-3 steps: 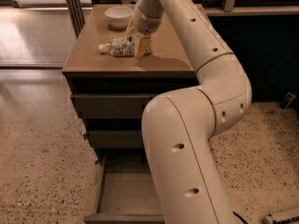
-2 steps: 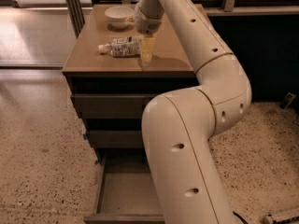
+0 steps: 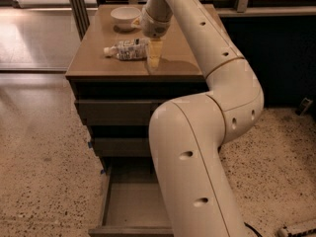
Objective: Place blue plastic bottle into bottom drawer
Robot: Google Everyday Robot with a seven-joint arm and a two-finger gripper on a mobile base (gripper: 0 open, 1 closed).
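The blue plastic bottle (image 3: 126, 50) is lying on its side on the tabletop (image 3: 91, 60) with its cap pointing left, which is leaving its length open to a grasp from above. Below it, the bottom drawer (image 3: 131, 209) is standing pulled out, ready to receive it. The gripper (image 3: 154, 56) is reaching down at the bottle's right end, apparently touching it. Its jaws are standing fully apart.

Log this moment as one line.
phase: pre-grasp | pincer: by base end of blue plastic bottle | bottle: lying on its side on cabinet top | bottom drawer: open, bottle not in it
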